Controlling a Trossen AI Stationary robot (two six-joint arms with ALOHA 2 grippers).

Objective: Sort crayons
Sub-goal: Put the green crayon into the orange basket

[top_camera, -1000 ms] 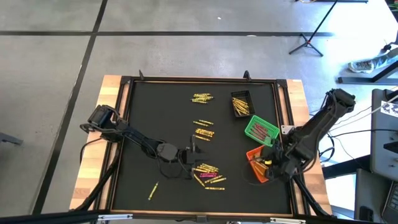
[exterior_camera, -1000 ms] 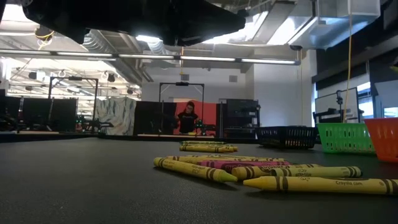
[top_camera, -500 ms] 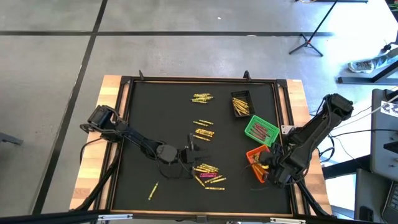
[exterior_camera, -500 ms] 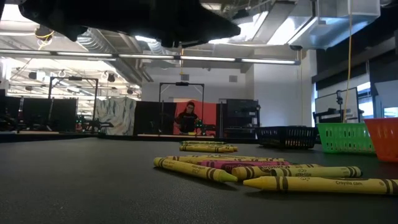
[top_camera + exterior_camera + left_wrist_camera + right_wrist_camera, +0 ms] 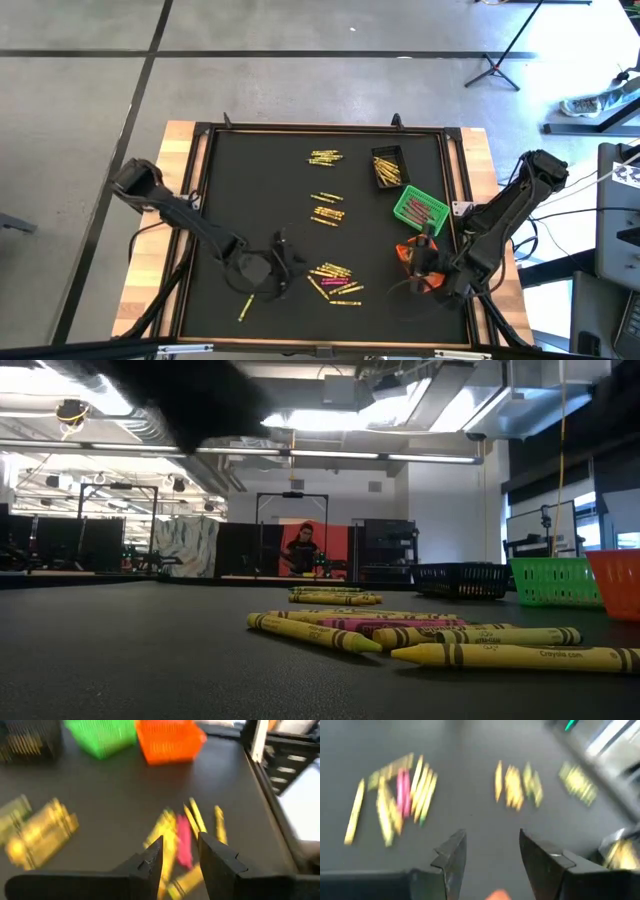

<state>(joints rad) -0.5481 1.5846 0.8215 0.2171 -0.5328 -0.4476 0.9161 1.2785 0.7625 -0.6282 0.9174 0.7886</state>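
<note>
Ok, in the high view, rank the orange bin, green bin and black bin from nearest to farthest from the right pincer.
From the right pincer:
1. Orange bin, directly under it at the mat's right edge.
2. Green bin, next along that edge, farther up the table.
3. Black bin, farthest, towards the far right corner.

Matt black mat (image 5: 260, 190) covers the table, its pale wooden edge (image 5: 170, 180) bare at nine o'clock. The crayons (image 5: 500, 654) wear smooth printed paper wrappers. The orange bin (image 5: 618, 582) looks like plastic mesh.
</note>
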